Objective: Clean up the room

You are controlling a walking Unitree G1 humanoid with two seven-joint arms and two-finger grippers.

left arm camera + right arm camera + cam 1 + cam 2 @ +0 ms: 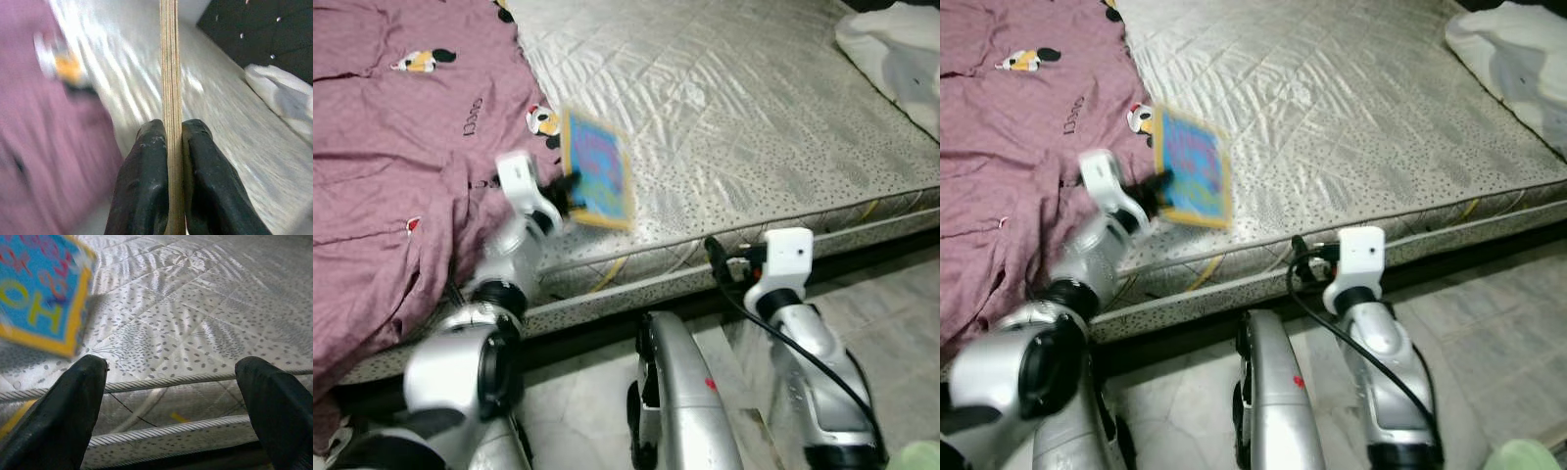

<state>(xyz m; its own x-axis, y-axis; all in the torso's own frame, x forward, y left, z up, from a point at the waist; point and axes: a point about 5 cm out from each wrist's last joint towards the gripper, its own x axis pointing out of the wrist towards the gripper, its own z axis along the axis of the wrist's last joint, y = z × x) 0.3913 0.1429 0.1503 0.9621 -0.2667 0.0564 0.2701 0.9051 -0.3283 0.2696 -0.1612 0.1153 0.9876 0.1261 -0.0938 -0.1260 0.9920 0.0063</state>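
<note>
Left tool [171, 142] clamps book [598, 168] edge; right tool [176, 396] wide apart.

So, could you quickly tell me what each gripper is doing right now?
Left gripper: closed on the book, above the mattress.
Right gripper: open, holding nothing.

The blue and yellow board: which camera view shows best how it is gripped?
The left wrist view: the board appears edge-on, pinched between the left gripper fingers. Both eye views show its blurred blue face above the mattress edge; the right wrist view shows one corner.
</note>
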